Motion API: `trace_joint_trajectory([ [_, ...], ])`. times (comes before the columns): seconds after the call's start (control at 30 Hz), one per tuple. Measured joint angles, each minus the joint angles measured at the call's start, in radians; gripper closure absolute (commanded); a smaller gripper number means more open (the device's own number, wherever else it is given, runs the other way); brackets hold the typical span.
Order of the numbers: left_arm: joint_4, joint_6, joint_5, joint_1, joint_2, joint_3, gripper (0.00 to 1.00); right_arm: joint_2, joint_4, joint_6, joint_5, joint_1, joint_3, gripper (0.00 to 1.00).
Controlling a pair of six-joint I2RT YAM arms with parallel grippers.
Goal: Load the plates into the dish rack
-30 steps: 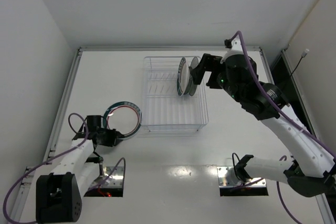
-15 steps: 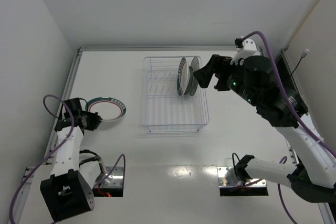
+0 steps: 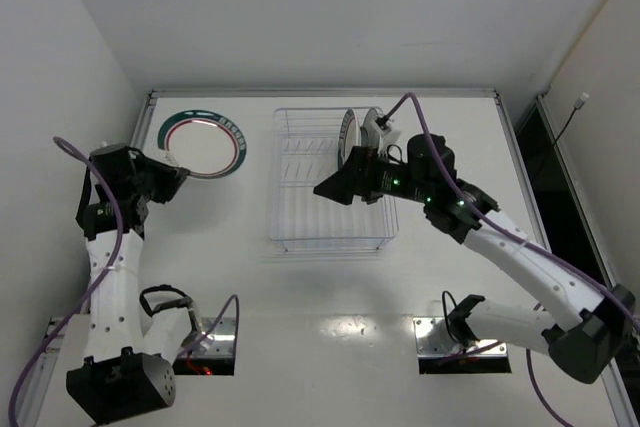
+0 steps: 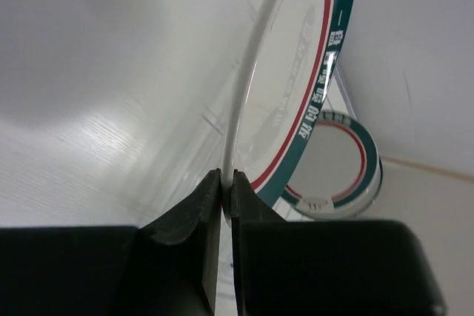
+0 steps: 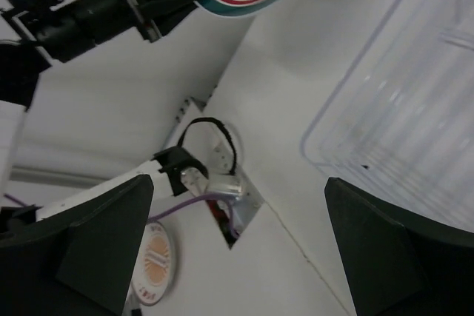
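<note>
— Anything new on the left?

— Yes. Look at the left gripper (image 3: 170, 175): up high now, no longer down low by the table (image 3: 330, 297). Shut tight on the rim of the big plate (image 3: 200, 142), with the thin edge pinched between both fingers (image 4: 189, 220). So, off the table and up in the air with that plate, tilted, over on the left side, well apart from the dish rack (image 3: 300, 217).

— And in the middle?

— Look inside the dish rack: two plates standing on edge already at the far right end, a green-rimmed plate (image 3: 347, 147) and a grey plate (image 3: 372, 130) just beside it. Plenty of free room in the nearer part.

— And on the right?

— Look at the right gripper (image 3: 325, 189): pulled away from the two standing plates, now hanging over the middle of the dish rack. Wide open, holding nothing.

— Meaning for the job?

— Probably two plates done, and a third picked up, ready for the trip over to the dish rack. Can see what looks like a round cap on the left arm's base. Maybe best to keep the right gripper open to take the plate from the left one first.
</note>
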Motion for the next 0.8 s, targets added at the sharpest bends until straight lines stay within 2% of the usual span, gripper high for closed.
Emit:
trace_joint_trajectory([
  [0.13,0.120,-0.018,0.158,-0.046,-0.022,-0.116,1.00,0.072,0.222,0.106,-0.116,-0.023,-0.066,0.01],
  [0.3,0.265,-0.077,0.327,-0.105,-0.034,-0.286,1.00,0.167,0.406,0.189,-0.184,-0.061,-0.086,0.01],
  [0.47,0.365,-0.105,0.407,-0.152,-0.045,-0.303,1.00,0.259,0.494,0.232,-0.202,-0.084,-0.087,0.01],
  [0.63,0.426,-0.109,0.446,-0.170,-0.058,-0.303,1.00,0.323,0.500,0.250,-0.202,-0.104,-0.087,0.02],
  [0.8,0.480,-0.121,0.475,-0.189,-0.061,-0.307,1.00,0.326,0.539,0.271,-0.205,-0.134,-0.092,0.08],
])
